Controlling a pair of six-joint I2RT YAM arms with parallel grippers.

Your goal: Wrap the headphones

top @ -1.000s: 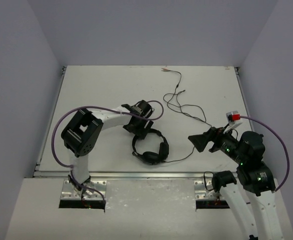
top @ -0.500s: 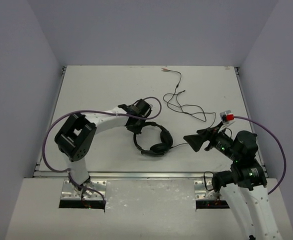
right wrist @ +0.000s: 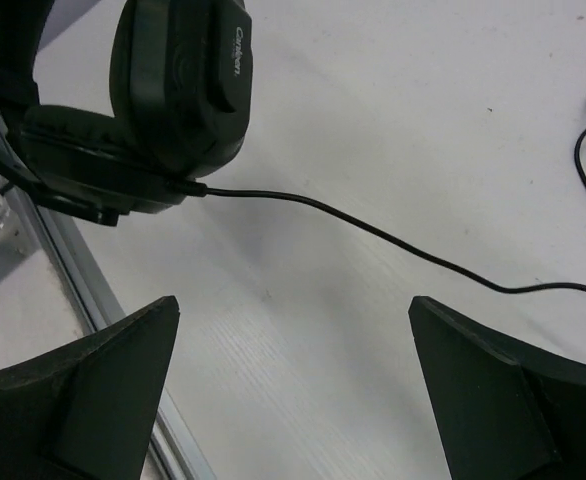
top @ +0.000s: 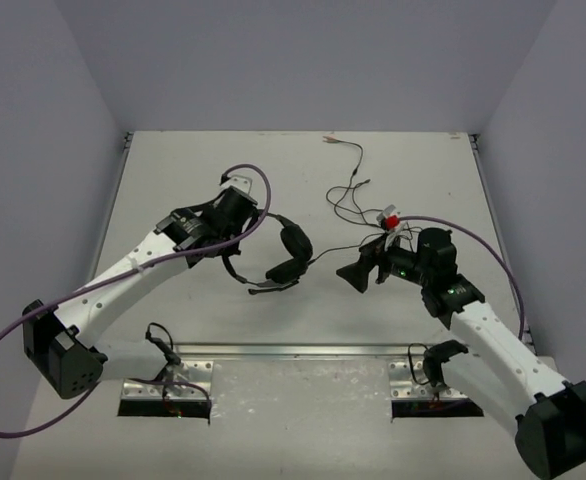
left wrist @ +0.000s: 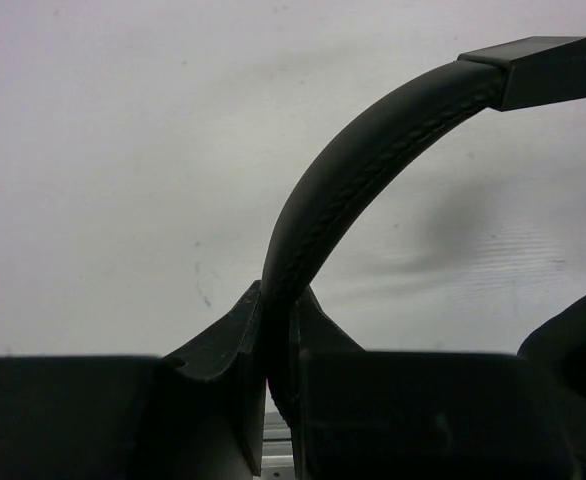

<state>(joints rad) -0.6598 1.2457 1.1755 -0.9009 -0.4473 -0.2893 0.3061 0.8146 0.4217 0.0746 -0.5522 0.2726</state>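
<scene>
The headphones (top: pixel 285 256) are black and hang from my left gripper (top: pixel 245 240), which is shut on the headband. In the left wrist view the padded headband (left wrist: pixel 373 170) arches up out of the closed left gripper (left wrist: pixel 278 335), and part of an earcup (left wrist: pixel 578 340) shows at the right. The thin black cable (top: pixel 325 257) runs right from an earcup, loops over the table and ends in plugs (top: pixel 331 140) at the back. My right gripper (top: pixel 354 273) stands open just right of the headphones. In the right wrist view the earcup (right wrist: pixel 173 90) and cable (right wrist: pixel 373 230) lie beyond the wide right gripper (right wrist: pixel 293 305).
The table's metal front rail (top: pixel 293 348) runs close below the headphones and also shows as a rail (right wrist: pixel 73 270) in the right wrist view. Loose cable loops (top: pixel 368 215) lie behind my right gripper. A purple robot cable (top: pixel 261 188) arcs over my left wrist. Walls enclose three sides.
My left gripper has shut on the headband and carried the headphones back and to the left as the arm stretched out. My right arm has moved left towards them, still open.
</scene>
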